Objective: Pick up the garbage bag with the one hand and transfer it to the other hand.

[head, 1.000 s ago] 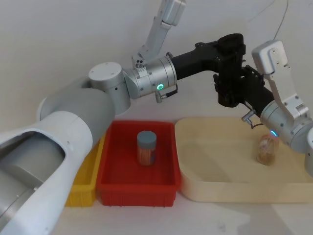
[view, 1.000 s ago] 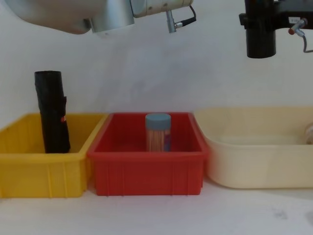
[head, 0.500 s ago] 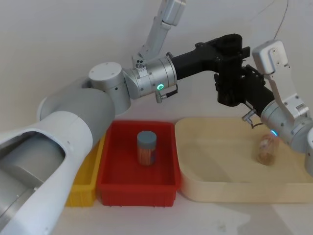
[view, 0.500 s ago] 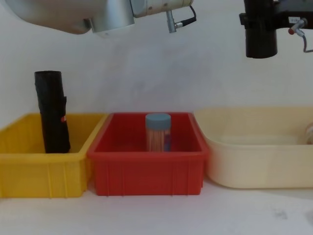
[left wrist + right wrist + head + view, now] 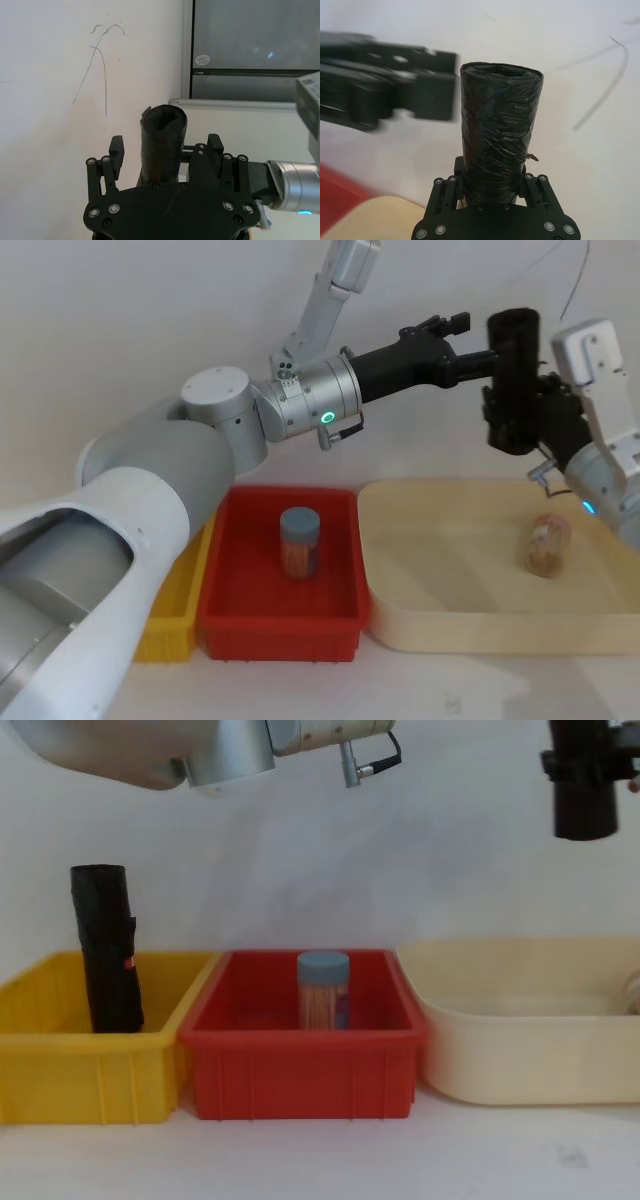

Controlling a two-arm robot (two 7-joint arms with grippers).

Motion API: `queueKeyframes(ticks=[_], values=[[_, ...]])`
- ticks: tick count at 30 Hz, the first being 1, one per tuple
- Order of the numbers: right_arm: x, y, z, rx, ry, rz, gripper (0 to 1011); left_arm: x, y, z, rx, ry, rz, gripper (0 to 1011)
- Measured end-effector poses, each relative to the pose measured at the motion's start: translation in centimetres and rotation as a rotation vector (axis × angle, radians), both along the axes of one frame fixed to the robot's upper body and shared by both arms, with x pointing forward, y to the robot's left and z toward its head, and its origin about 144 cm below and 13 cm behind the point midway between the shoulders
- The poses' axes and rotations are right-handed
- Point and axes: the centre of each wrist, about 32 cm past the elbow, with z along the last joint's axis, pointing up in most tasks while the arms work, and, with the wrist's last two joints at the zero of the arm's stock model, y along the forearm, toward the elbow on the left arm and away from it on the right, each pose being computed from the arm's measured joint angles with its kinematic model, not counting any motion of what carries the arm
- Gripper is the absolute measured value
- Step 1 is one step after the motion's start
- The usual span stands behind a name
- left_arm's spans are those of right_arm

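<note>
The garbage bag (image 5: 514,365), a plain black roll, stands upright in the air above the cream tray's back edge. My right gripper (image 5: 518,418) is shut on its lower part; in the right wrist view its fingers (image 5: 527,179) clamp the roll (image 5: 500,130) from both sides. My left gripper (image 5: 478,338) reaches in from the left, open, with its fingertips just left of the bag and apart from it. In the left wrist view the bag (image 5: 162,142) stands beyond the spread fingers (image 5: 116,145). From the chest the bag (image 5: 585,785) hangs at the top right.
A yellow bin (image 5: 90,1080) at the left holds a black roll with a red mark (image 5: 108,950). The red bin (image 5: 300,1070) in the middle holds a blue-capped jar (image 5: 323,990). The cream tray (image 5: 520,1060) at the right holds a small jar (image 5: 546,545).
The left gripper's fingers, earlier around the bag, have come off it. The right gripper has carried the bag to the right, away from the left gripper.
</note>
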Motion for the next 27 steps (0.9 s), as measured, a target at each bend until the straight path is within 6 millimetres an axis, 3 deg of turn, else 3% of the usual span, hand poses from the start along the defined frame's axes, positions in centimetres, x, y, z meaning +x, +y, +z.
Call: queueKeyframes(ticks=[12, 20, 23, 24, 27], values=[[0.2, -2.7, -0.7, 0.022, 0.056, -0.163, 581, 0.0, 0.0, 0.0, 0.0, 0.0, 0.0, 1001], [0.4, -4.4, -1.2, 0.035, 0.095, -0.249, 841, 0.0, 0.0, 0.0, 0.0, 0.0, 0.0, 1002], [0.4, -4.6, -1.3, 0.037, 0.1, -0.261, 857, 0.0, 0.0, 0.0, 0.0, 0.0, 0.0, 1001], [0.5, -5.0, -1.4, 0.04, 0.109, -0.28, 948, 0.0, 0.0, 0.0, 0.0, 0.0, 0.0, 1002], [0.5, -5.3, -1.5, 0.042, 0.116, -0.296, 1002, 0.0, 0.0, 0.0, 0.0, 0.0, 0.0, 1002]])
